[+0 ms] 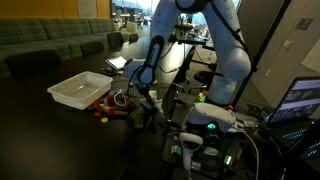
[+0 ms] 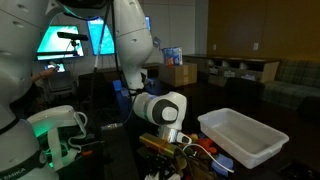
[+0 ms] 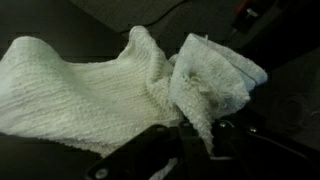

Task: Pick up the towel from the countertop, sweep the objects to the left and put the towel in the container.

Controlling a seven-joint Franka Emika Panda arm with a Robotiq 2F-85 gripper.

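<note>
A white knitted towel (image 3: 90, 80) fills the wrist view, held up over the dark countertop. A fold of it hangs down between my gripper's fingers (image 3: 196, 138), which are shut on it. In both exterior views the arm reaches down low over the countertop, with the gripper (image 1: 147, 100) (image 2: 172, 140) beside the white container (image 1: 80, 91) (image 2: 243, 136). The container looks empty. Small red and other coloured objects (image 1: 104, 111) (image 2: 205, 150) lie on the countertop between gripper and container. I can make out a little of the towel at the gripper in one of the exterior views.
Cables and black stands (image 1: 175, 105) crowd the area near the robot base. A device with a green light (image 1: 210, 125) (image 2: 50, 130) stands close by. Monitors (image 2: 75, 40) and a sofa (image 1: 50, 45) are in the background.
</note>
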